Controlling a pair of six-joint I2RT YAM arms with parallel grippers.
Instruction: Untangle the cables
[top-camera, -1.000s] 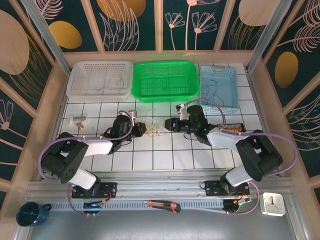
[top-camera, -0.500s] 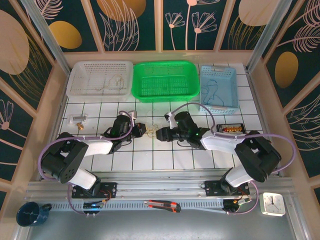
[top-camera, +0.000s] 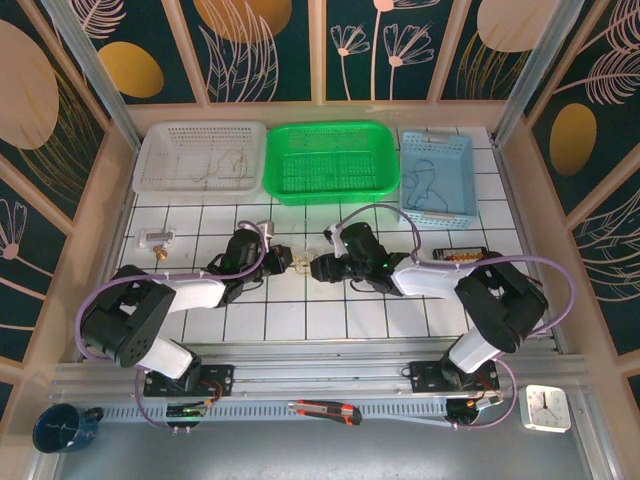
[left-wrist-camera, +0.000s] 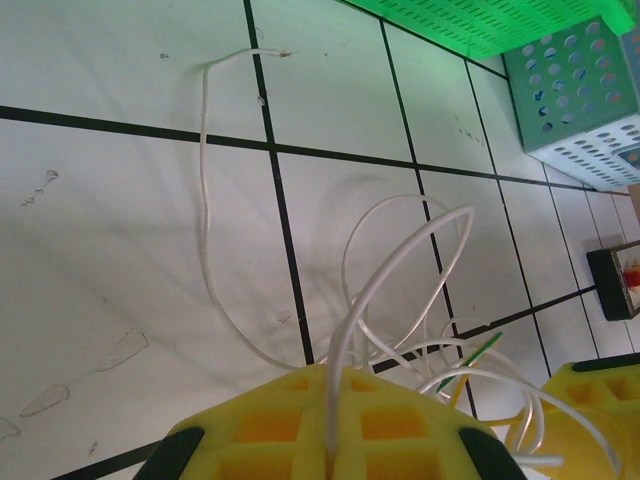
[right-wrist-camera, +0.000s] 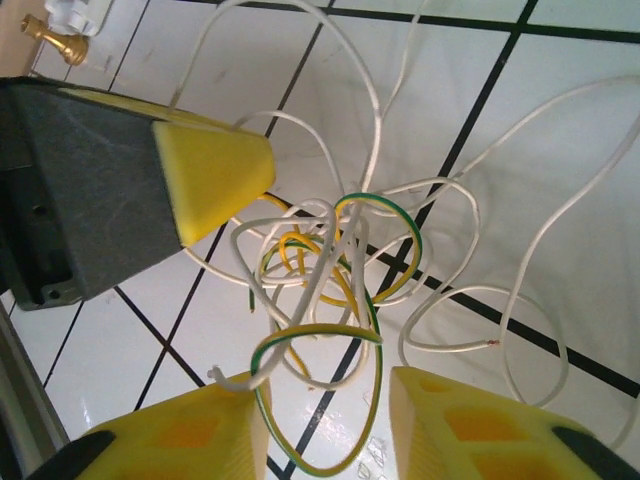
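The place was a robot test cell. A left arm (top-camera: 190, 295) and a right arm (top-camera: 440, 280) were bolted to an aluminium rail (top-camera: 320, 375) at a tiled tabletop (top-camera: 320, 320). Printed panels (top-camera: 270, 50) on metal posts (top-camera: 95, 70) enclosed it. White (top-camera: 200, 126), green (top-camera: 325, 126) and blue (top-camera: 435, 133) baskets lined the far edge.

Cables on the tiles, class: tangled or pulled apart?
Tangled. The cables form one clump, white loops crossing through green-and-yellow ones.
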